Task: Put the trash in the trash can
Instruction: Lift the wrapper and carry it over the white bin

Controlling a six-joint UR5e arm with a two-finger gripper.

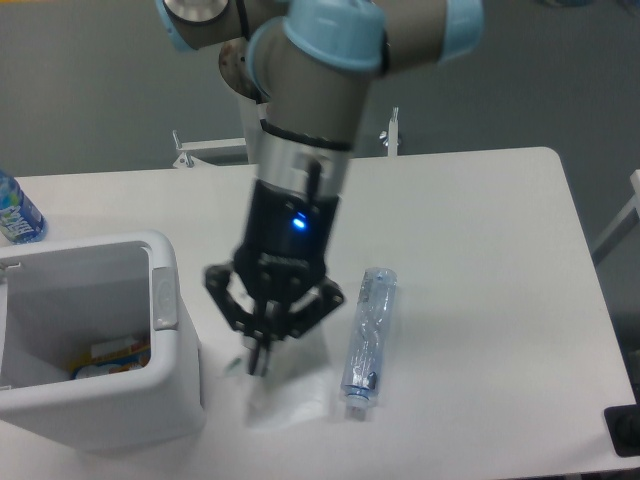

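Thin white plastic: the pouch (288,385) hangs off the table under my gripper (258,360), whose jaws look nearly together, seemingly pinching its upper edge. I judge it light, limp, slippery. The clear bottle (367,340) lies right of the jaws, the bin (165,300) left.

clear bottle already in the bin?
No, the clear bottle lies on the table right of the gripper, outside the white bin.
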